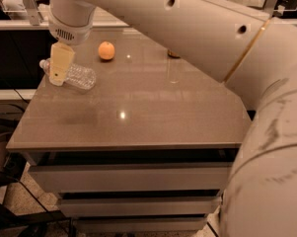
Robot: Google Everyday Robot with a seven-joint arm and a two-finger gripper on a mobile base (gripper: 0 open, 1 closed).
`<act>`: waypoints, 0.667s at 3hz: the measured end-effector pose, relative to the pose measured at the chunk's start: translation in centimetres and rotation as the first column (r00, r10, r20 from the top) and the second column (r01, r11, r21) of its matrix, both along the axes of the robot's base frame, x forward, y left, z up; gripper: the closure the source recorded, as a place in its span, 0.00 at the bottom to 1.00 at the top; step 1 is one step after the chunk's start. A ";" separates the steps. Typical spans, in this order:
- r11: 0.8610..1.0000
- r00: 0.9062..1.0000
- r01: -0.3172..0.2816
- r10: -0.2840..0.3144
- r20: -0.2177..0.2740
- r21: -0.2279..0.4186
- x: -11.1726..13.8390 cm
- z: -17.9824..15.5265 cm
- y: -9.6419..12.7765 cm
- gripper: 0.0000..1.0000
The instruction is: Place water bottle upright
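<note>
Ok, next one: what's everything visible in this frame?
water bottle: one, clear, lying on its side at the table's left rear
orange: one, orange, rear of the table, right of the bottle
hidden item: one, dark, only a sliver shows under the arm at the rear; cannot identify
table: one, glossy grey-brown top
drawers: three, pale fronts, below the top
arm: one, white, reaching in from the right
claw: one, yellowish, at the bottle's cap end; contact unclear
</note>
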State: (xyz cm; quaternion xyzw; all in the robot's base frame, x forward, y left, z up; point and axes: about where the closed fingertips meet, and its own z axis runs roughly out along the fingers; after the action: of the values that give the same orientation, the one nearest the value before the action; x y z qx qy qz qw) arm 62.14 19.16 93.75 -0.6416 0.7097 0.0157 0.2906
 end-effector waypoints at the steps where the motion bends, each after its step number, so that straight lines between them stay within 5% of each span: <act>1: 0.998 0.998 0.046 -0.044 -0.045 0.040 2.9 -1.7 1.8 0.00; 2: 0.996 0.994 0.049 -0.041 -0.103 0.072 4.8 -3.1 4.2 0.00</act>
State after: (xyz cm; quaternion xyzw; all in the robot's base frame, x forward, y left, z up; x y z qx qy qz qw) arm 66.96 23.33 90.60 -0.6125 0.7369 0.0681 0.2778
